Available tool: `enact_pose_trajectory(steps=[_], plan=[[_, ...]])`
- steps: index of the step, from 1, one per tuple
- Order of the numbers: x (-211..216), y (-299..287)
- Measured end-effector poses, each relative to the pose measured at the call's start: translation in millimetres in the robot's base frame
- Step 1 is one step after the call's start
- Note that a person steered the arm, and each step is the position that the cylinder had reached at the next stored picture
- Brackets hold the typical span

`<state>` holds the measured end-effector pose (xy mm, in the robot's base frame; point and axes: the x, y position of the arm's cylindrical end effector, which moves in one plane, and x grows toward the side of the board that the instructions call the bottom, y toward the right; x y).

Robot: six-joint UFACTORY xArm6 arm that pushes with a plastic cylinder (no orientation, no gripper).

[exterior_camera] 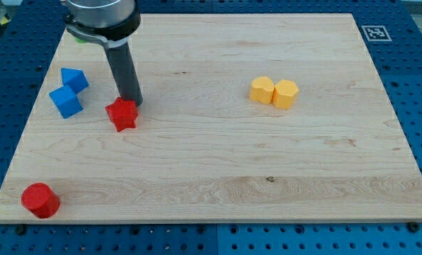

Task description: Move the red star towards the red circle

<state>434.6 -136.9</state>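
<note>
The red star [122, 115] lies on the wooden board at the view's left, a little above the middle height. My tip [131, 101] stands just above and slightly right of the star, touching or nearly touching its upper edge. The red circle [40, 200], a short red cylinder, sits in the board's bottom left corner, well below and left of the star.
Two blue blocks sit left of the star: one [74, 79] higher and one [66, 102] lower. Two yellow blocks [262, 90] [285, 93] sit side by side right of centre. The board's edge [197, 225] runs along the view's bottom.
</note>
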Motion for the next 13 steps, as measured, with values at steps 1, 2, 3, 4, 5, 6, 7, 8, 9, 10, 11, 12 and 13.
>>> enact_pose_trajectory(steps=[1, 2, 3, 4, 5, 6, 7, 8, 9, 10, 11, 12, 13], plan=[[14, 0], [25, 0], [37, 0], [48, 0], [63, 0], [78, -6], [91, -17], [94, -38], [94, -59], [95, -71], [95, -88], [95, -93], [96, -86]])
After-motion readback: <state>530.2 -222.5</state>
